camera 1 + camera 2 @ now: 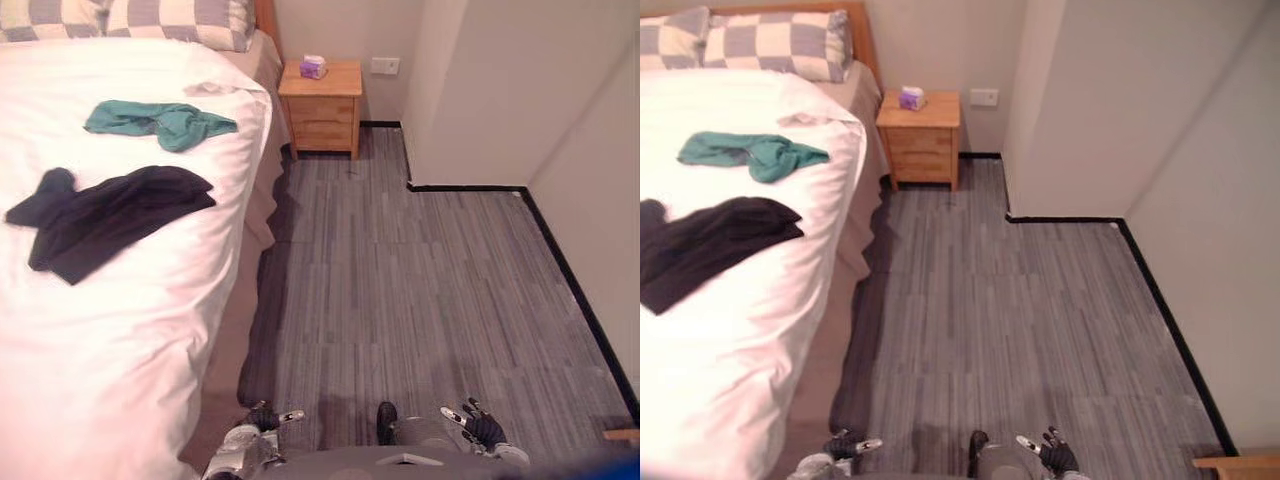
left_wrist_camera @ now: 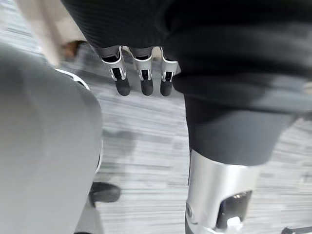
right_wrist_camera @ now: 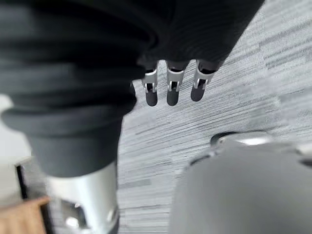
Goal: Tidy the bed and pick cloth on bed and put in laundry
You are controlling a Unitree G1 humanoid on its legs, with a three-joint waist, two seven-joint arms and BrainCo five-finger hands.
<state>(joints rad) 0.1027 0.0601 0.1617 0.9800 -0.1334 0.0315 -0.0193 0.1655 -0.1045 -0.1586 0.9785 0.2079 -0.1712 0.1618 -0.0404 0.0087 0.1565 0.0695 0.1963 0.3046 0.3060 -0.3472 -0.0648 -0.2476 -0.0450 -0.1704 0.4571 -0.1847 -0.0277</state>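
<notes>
A black cloth (image 1: 110, 215) lies crumpled on the white bed (image 1: 120, 340), near its right side. A teal cloth (image 1: 160, 122) lies beyond it, closer to the pillows. My left hand (image 1: 262, 418) hangs low beside the bed's right side, fingers (image 2: 141, 78) straight and holding nothing. My right hand (image 1: 478, 428) hangs over the grey floor to the right, fingers (image 3: 170, 87) straight and empty too. Both hands are far from the cloths.
Two checked pillows (image 1: 180, 20) rest at the head of the bed. A wooden nightstand (image 1: 321, 105) with a small purple-and-white box (image 1: 313, 66) stands beside the bed. White walls (image 1: 480, 90) with black skirting jut out on the right. A wooden edge (image 1: 1240, 463) shows at lower right.
</notes>
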